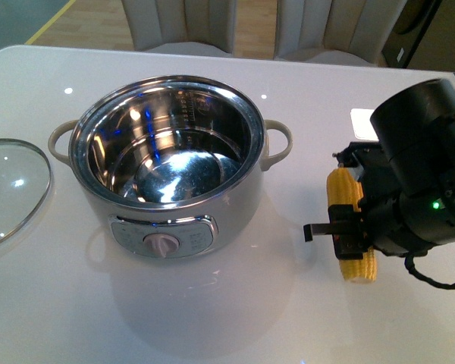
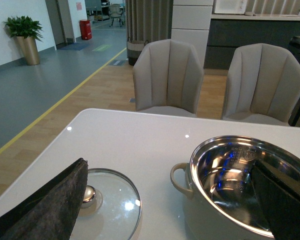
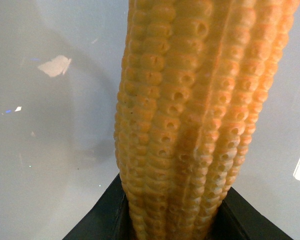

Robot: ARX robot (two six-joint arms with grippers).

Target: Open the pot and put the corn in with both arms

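The cream-white pot stands open in the middle of the white table, its steel inside empty; it also shows in the left wrist view. The yellow corn lies to the pot's right, held by my right gripper, which is shut on it. In the right wrist view the corn fills the frame between the black fingers. My left gripper is open and empty, held high and level.
The glass lid lies flat on the table left of the pot; its knob shows in the left wrist view. Two grey chairs stand behind the table's far edge. A white card lies at the right rear.
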